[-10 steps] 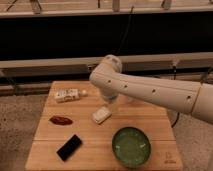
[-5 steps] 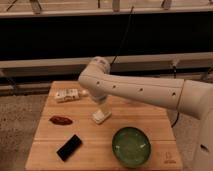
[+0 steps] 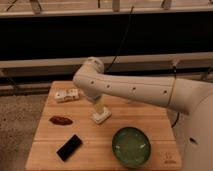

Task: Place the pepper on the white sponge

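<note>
Cream-white and pointing straight down, the gripper (image 3: 99, 107) hangs over the middle of the wooden counter (image 3: 150, 117), above the white sponge (image 3: 102, 118), though how far above is unclear. I cannot tell how far it is open or whether it holds anything. The pepper (image 3: 60, 120) lies apart, near the left edge. A black slab (image 3: 69, 147) sits toward the front-left corner, a green bowl (image 3: 131, 146) by the front edge, and a white bottle (image 3: 67, 95) near the back-left corner.

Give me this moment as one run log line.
gripper: over white sponge, height and contact unclear | pepper: lying on table, apart from sponge, not held | step: pepper not yet picked
</note>
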`<state>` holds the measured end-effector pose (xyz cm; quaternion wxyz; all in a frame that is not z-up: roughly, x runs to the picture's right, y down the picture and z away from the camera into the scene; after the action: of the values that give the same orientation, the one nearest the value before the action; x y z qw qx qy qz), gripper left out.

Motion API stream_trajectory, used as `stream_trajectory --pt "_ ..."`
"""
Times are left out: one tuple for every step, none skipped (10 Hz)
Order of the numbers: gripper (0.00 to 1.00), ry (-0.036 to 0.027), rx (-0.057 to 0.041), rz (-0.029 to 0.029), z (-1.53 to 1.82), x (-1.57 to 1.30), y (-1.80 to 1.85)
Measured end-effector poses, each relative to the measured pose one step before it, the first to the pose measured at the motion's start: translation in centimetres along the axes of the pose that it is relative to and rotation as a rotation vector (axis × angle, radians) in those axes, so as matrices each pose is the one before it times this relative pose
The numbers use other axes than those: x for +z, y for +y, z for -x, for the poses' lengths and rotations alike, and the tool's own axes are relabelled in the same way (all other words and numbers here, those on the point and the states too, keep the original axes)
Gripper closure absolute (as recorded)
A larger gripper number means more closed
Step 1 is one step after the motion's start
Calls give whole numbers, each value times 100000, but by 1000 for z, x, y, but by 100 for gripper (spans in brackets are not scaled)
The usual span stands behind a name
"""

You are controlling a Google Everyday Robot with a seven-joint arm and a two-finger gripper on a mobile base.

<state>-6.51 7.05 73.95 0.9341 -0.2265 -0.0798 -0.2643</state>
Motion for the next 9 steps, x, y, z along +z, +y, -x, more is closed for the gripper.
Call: stream_trajectory --pt "20 -834 -2658 -944 255 112 -589" --pt "20 -482 -806 -263 24 150 -88" --pt "20 -547 -361 -436 21 218 -117" --pt "20 -575 -347 -682 296 383 -329" --pt "20 -1098 -758 -1203 1100 457 -890" --pt "20 -583 -818 -808 732 338 -646" --pt "20 -836 -952 -966 709 384 -639" --pt "20 -902 -1053 -504 349 717 -330" --pt "20 -769 -740 -51 298 678 -195"
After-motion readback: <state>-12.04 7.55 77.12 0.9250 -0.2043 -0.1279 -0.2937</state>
